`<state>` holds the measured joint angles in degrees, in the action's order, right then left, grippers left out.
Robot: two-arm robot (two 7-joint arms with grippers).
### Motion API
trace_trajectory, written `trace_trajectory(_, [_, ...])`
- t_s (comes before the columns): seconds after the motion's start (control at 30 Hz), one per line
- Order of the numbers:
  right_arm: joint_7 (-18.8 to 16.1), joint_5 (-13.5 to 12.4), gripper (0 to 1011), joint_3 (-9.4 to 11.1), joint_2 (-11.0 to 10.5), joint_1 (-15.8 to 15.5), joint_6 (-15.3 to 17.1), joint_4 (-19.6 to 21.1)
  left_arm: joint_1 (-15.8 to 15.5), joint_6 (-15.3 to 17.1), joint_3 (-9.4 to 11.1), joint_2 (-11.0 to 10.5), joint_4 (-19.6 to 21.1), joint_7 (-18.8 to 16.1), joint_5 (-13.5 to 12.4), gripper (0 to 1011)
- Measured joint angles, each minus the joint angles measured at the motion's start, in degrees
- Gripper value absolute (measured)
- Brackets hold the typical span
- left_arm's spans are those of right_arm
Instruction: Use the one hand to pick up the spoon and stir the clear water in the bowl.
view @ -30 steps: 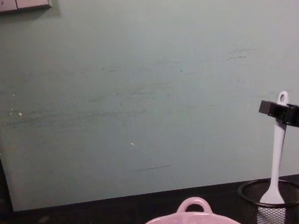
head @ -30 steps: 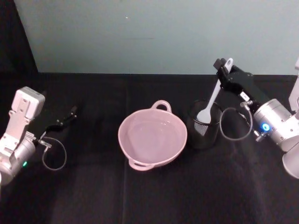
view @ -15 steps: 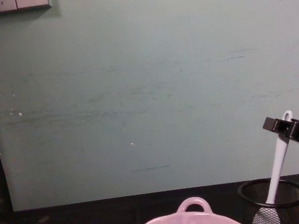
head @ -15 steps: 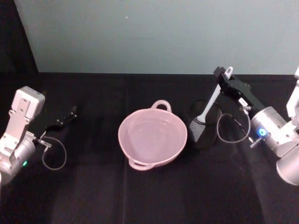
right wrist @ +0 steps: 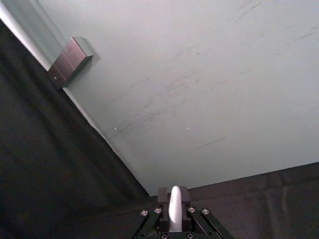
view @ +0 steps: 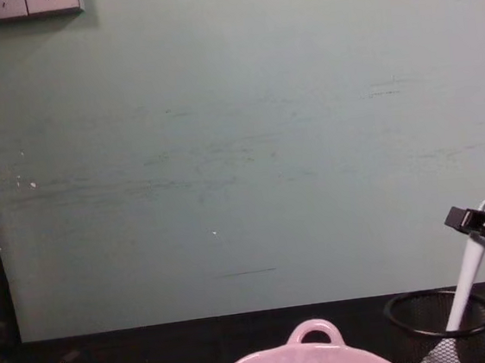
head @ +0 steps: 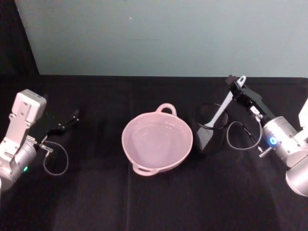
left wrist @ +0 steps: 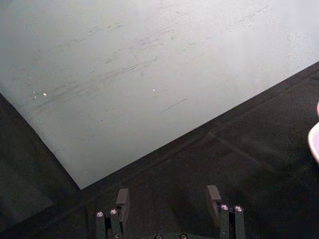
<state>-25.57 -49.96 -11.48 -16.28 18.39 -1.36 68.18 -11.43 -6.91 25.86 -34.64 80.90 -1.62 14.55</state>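
Mesh cup (head: 210, 133); wall sockets (view: 14, 7)

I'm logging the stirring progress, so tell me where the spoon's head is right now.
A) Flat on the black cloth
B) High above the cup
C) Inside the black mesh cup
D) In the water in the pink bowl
C: the right gripper holds the spoon by its handle end, with its head down inside the black mesh cup, beside the pink bowl.
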Motion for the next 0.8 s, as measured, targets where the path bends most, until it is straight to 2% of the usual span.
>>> trace_trajectory(0.07, [0.0,-0.24,179,0.09,0.0,0.04,-0.23,-0.25,0.0,0.0,0.0,0.0,0.0,0.0,0.0,1011])
trace_trajectory(0.1, [0.02,-0.51,239,0.23,-0.02,0.08,-0.45,-0.47,0.0,0.0,0.0,0.0,0.0,0.0,0.0,1011])
trace_trajectory(0.17, [0.09,-0.7,277,0.35,-0.09,0.08,-0.64,-0.54,0.0,0.0,0.0,0.0,0.0,0.0,0.0,1011])
trace_trajectory(0.2, [0.26,-0.86,336,0.44,-0.21,0.01,-0.77,-0.55,0.0,0.0,0.0,0.0,0.0,0.0,0.0,1011])
trace_trajectory(0.3, [0.42,-0.96,395,0.48,-0.53,-0.36,-0.8,-0.5,0.0,0.0,0.0,0.0,0.0,0.0,0.0,1011])
trace_trajectory(0.4, [0.61,-1.05,498,0.49,-0.99,-1.09,-0.78,-0.36,0.0,0.0,0.0,0.0,0.0,0.0,0.0,1011])
trace_trajectory(0.63, [1.33,-1.44,739,0.85,-2.22,-3.97,-0.55,0.92,0.0,0.0,0.0,0.0,0.0,0.0,0.0,1011])
trace_trajectory(0.8, [2.14,-1.9,869,1.78,-3.65,-7.34,-0.64,4.11,0.0,0.0,0.0,0.0,0.0,0.0,0.0,1011])
